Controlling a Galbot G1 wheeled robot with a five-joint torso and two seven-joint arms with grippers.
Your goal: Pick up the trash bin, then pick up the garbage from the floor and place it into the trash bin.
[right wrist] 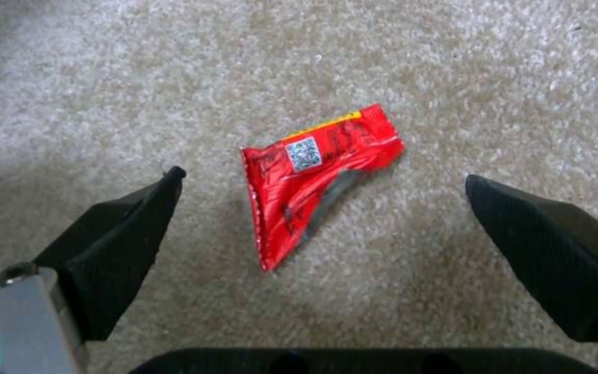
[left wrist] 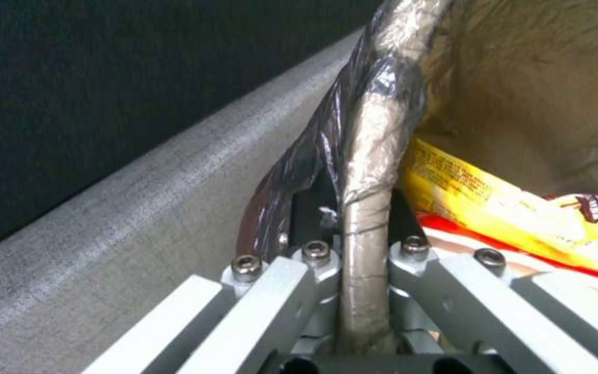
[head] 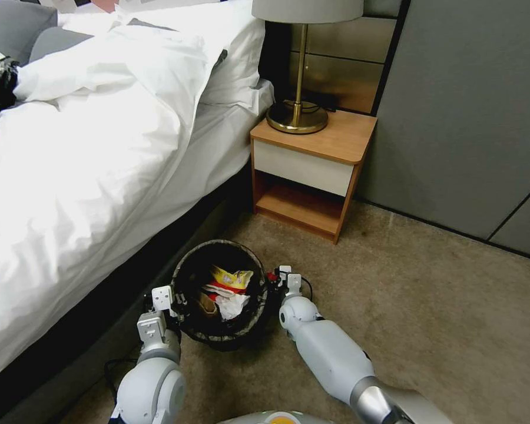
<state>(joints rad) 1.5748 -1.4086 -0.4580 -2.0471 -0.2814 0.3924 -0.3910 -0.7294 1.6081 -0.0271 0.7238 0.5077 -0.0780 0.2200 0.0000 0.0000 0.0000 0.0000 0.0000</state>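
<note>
Your left tool (left wrist: 354,291) clamps the trash bin (head: 221,294) rim. Right tool (right wrist: 320,208), wide open, straddles a light, limp, slippery red wrapper (right wrist: 316,179); pinch its middle.

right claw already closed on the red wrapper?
No: the right claw is open, and the red wrapper lies on the carpet between its fingertips.

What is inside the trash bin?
Inside the trash bin, held at its rim by the left gripper, lie a yellow wrapper, something red-and-white, a white tissue and a brown piece. The pile hides whatever is deeper, and the bin's bottom.
</note>
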